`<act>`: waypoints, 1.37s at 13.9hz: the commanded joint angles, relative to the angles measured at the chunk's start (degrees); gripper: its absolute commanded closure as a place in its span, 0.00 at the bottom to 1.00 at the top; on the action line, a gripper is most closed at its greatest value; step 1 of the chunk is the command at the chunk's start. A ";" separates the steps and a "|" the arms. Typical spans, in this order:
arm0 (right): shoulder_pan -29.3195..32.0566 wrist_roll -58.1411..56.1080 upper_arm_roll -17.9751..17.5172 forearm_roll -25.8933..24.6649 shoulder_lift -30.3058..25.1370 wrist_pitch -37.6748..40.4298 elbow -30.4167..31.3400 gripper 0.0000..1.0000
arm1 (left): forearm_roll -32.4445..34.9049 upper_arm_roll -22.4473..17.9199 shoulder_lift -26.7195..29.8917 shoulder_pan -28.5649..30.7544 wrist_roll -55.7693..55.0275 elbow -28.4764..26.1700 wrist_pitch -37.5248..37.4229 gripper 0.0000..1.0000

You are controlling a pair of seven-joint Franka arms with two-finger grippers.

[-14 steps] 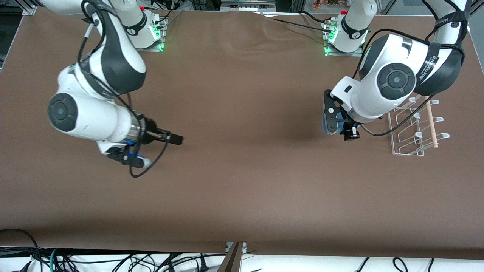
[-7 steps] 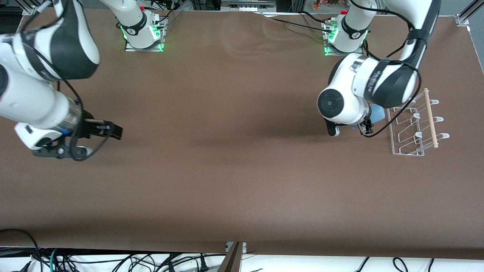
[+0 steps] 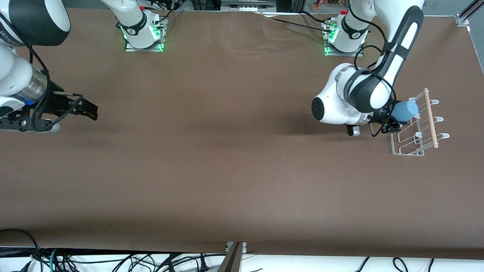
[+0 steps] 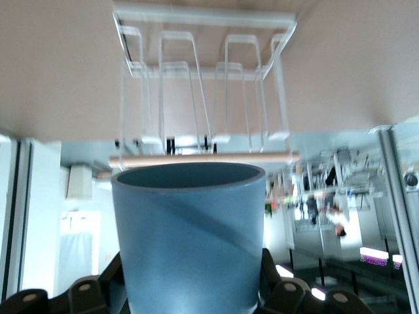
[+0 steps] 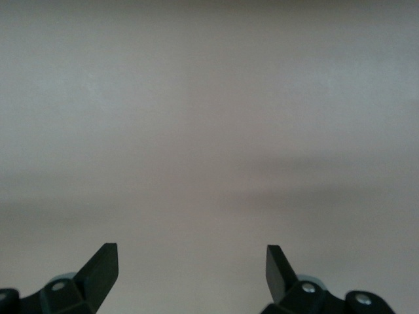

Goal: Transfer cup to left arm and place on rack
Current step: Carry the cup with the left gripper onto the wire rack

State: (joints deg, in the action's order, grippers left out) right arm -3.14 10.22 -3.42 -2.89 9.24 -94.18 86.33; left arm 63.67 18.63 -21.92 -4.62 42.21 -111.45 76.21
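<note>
Table [image 3: 227,170], brown and broad, fills the front view; only its right part matters now. At the upper right the left arm [image 3: 363,90] bends down from its base, and the left gripper [image 3: 395,120] is clenched on the light-blue cup [image 3: 404,110], holding it upside down, somewhat tilted, over the rack's edge, mouth toward the pegs. The white wire rack [image 3: 406,149] with its wooden rod [image 3: 431,119] sits at the right of the frame, beside the wrist.

In the left wrist view the cup [image 4: 190,235] rises from between the black fingers [image 4: 85,294], its rim lined up roughly with the rod [image 4: 196,157] and the wire loops [image 4: 203,98].

Biggest risk, as I judge it: the rim catches the rod or a peg on the way in, shoving the light rack along the table. Next: letting go while the cup is tilted, so it rolls off. Smaller: the fingers snagging a wire on withdrawal.

The right gripper [image 3: 89,109], at the left edge, waits with fingers spread and empty [image 5: 193,268].
</note>
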 commanded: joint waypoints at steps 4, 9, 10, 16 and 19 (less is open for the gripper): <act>6.57 -1.51 -1.33 -0.36 -4.93 -0.58 3.76 0.00 | 10.84 0.53 8.82 6.37 -8.71 -19.05 6.06 0.94; 8.68 -4.68 -4.49 -0.63 -5.38 -0.39 3.50 0.00 | 13.41 0.61 10.41 9.10 -15.74 -27.06 7.64 0.93; 8.59 -4.77 -4.50 -0.54 -4.94 -0.31 3.15 0.00 | 13.41 0.62 10.50 9.10 -17.40 -28.81 7.64 0.93; 8.42 -5.12 -4.41 -0.62 -3.62 -0.13 0.95 0.00 | 14.29 0.53 8.39 10.86 -23.57 -31.37 9.75 0.92; 8.33 -5.12 -4.50 -0.62 -3.53 -0.13 0.86 0.00 | 16.22 0.44 6.20 10.86 -26.03 -31.38 9.75 0.86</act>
State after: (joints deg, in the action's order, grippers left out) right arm 3.97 6.01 -6.71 -2.92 5.65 -94.28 87.72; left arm 77.48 18.60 -14.75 5.43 18.44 -142.29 85.66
